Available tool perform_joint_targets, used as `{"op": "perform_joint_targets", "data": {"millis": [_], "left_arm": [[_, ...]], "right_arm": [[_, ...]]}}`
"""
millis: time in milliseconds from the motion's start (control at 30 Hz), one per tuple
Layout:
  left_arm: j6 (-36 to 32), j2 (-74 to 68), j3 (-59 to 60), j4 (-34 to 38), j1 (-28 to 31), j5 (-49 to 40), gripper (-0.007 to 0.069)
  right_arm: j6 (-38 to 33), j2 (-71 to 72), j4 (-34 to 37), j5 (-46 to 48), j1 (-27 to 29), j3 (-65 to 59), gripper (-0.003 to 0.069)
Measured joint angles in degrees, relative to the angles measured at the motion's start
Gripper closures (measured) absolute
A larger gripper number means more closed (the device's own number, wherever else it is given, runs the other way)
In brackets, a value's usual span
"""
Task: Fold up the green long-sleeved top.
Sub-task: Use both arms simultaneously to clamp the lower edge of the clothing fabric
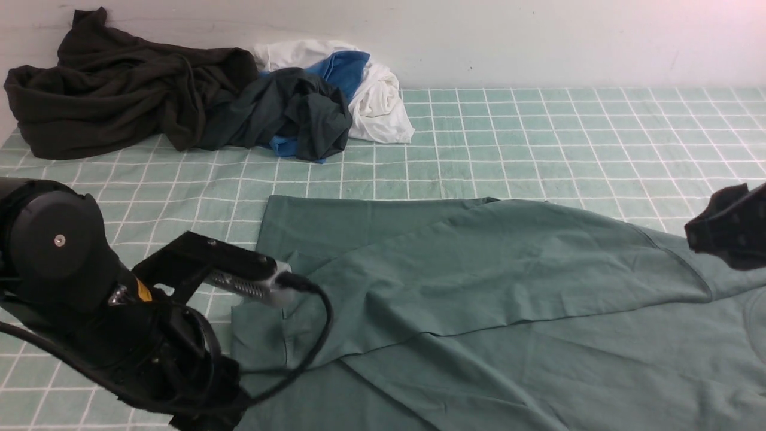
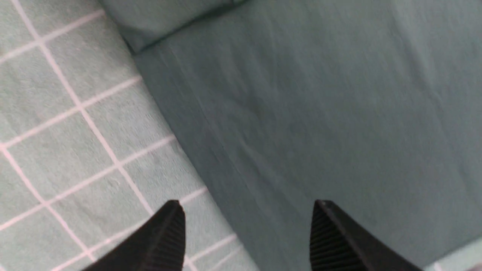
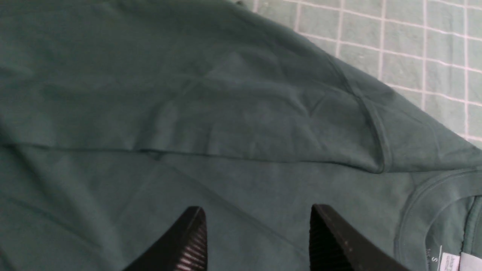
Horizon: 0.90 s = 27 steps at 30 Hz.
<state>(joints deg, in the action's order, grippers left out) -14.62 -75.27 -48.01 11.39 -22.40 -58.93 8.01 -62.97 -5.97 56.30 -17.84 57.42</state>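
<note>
The green long-sleeved top [image 1: 479, 281] lies spread across the near part of the checked cloth, with one sleeve folded over its body. My left gripper [image 2: 246, 226] is open and empty above the top's left edge [image 2: 301, 113], one finger over the cloth and one over the top. My left arm [image 1: 90, 299] fills the front view's lower left; its jaws are hidden there. My right gripper [image 3: 258, 229] is open and empty above the top's body [image 3: 188, 113], near the collar [image 3: 433, 210] and its size label. Its arm shows at the front view's right edge [image 1: 730, 227].
A blackish-olive garment [image 1: 114, 90] lies heaped at the back left by the wall. Beside it is a dark grey-green garment [image 1: 287, 114] bundled with blue and white cloth [image 1: 377, 96]. The pale green checked cloth [image 1: 568, 137] covers the table.
</note>
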Motion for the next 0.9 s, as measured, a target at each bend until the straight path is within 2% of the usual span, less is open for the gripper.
{"op": "perform_joint_targets", "data": {"millis": [33,67,167,200,267,467,600,800,900], "left_arm": [[-1.03,0.10,0.00,-0.26,-0.53,-0.52,0.0200],[-4.59,0.60,0.00,-1.16,-2.73,-4.86,0.0197],[-7.25,0.66,0.96,-1.77,-7.05,-7.65,0.0197],[-9.28,0.66,2.88,-1.77,-11.15,-7.02,0.0197],[-12.05,0.59,6.11,-1.77,-15.75,-4.45,0.0197],[-17.32,-2.46,15.50,-2.17,-24.63,5.44,0.0197],[-18.20,-6.48,17.86,-2.62,-26.71,10.63,0.0198],[-17.11,-8.78,16.57,-3.09,-26.85,9.75,0.0235],[-14.07,-8.96,15.94,-3.78,-26.85,9.70,0.0336]], "right_arm": [[-0.14,0.78,0.05,0.44,-0.40,0.00,0.0304],[-0.79,3.76,0.75,4.12,-3.45,0.00,0.0304],[-1.78,7.04,1.84,9.67,-6.95,0.00,0.0304],[-2.25,9.21,2.77,12.99,-8.80,0.00,0.0304],[-2.59,11.66,3.43,14.88,-10.23,-0.37,0.0304],[-2.71,15.40,3.93,15.73,-10.65,-3.06,0.0304],[-2.71,15.70,3.93,15.88,-10.65,-4.80,0.0304],[-2.71,15.70,3.77,15.93,-10.65,-6.29,0.0304],[-2.71,15.70,3.51,15.93,-10.65,-6.40,0.0304]]}}
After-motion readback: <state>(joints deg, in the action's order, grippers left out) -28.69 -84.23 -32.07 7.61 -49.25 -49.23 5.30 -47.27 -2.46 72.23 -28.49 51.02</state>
